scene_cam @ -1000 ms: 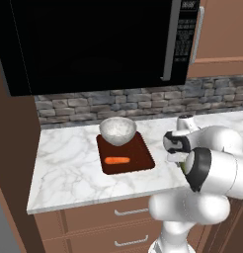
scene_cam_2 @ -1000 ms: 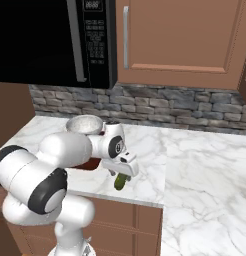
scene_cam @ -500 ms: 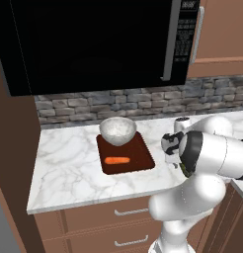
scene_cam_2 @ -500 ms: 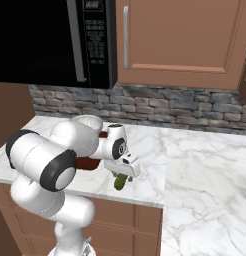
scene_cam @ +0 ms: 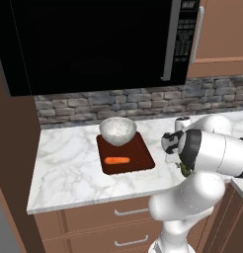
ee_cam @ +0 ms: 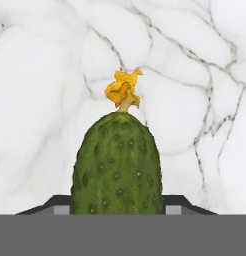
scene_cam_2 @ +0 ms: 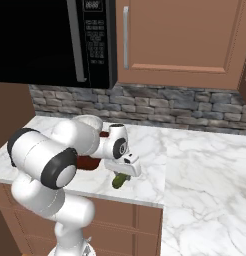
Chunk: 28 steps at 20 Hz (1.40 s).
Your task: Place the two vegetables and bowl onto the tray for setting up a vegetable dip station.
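Now I see the stubby dark green cucumber [ee_cam: 116,165] standing between the fingers of my two-finger pincer [scene_cam_2: 122,176], near the front edge of the white marble counter [scene_cam_2: 205,170]; whether the fingers already grip it, I cannot tell.

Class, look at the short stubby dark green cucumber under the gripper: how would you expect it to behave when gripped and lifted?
The short stubby dark green cucumber looks rounded, so it may roll on the white marble counter if nudged. Its bumpy skin probably gives the gripper some hold. It looks stiff, so it should not sag, and its small size suggests it is light.
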Tool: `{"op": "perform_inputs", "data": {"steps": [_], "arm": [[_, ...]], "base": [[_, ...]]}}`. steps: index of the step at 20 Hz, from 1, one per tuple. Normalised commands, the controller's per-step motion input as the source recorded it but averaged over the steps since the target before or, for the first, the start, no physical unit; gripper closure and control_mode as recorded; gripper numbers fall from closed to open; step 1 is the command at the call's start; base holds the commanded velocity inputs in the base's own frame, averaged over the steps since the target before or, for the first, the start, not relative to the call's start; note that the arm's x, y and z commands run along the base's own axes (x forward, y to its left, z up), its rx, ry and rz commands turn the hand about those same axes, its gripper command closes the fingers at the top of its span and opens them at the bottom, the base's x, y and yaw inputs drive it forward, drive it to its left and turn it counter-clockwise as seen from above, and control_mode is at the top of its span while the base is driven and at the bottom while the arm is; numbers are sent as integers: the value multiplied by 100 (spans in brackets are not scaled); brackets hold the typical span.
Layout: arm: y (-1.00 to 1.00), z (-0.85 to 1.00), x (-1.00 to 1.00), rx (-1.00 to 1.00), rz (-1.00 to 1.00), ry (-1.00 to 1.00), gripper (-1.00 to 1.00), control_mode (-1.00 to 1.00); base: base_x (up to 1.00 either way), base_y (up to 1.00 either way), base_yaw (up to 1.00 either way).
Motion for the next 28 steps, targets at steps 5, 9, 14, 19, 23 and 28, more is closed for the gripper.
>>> {"op": "perform_inputs", "data": {"steps": [5, 9, 14, 19, 23, 28], "arm": [[2, 9, -11, 0, 0, 0, 100, -100], [8, 26, -21, 0, 10, -3, 100, -100], [18, 33, -22, 0, 12, 0, 100, -100], [25, 30, -23, 0, 20, 0, 100, -100], [36, 31, -12, 0, 24, 8, 100, -100], [38, 29, -6, 0, 32, 10, 100, -100]], "base": [[0, 0, 0], [0, 0, 0], [0, 0, 0], [0, 0, 0], [0, 0, 0], [0, 0, 0]]}}
